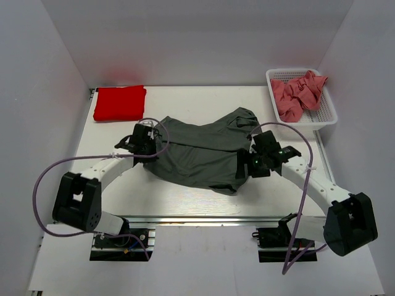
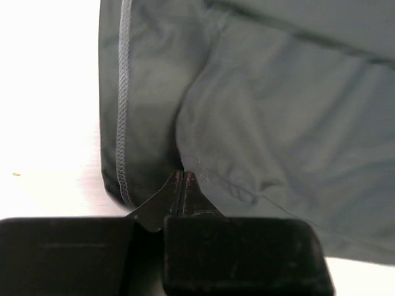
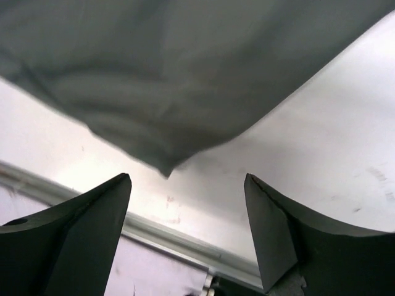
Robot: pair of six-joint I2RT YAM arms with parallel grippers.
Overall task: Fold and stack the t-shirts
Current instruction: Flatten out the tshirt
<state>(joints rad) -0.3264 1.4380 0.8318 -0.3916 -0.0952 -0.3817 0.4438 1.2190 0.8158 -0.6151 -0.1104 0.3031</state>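
Observation:
The dark grey t-shirt lies partly folded and rumpled in the middle of the table. My left gripper is at its left edge; in the left wrist view the jaws are closed together with a fold of the grey fabric pinched at their tips. My right gripper is at the shirt's right front edge, open and empty; in the right wrist view a grey corner hangs just beyond the fingertips. A folded bright red t-shirt lies at the back left. Dusty pink t-shirts are heaped in the basket.
A white mesh basket stands at the back right. White walls close in the table on the left, back and right. The table's metal front rail runs just below my right gripper. Cables loop from both arms.

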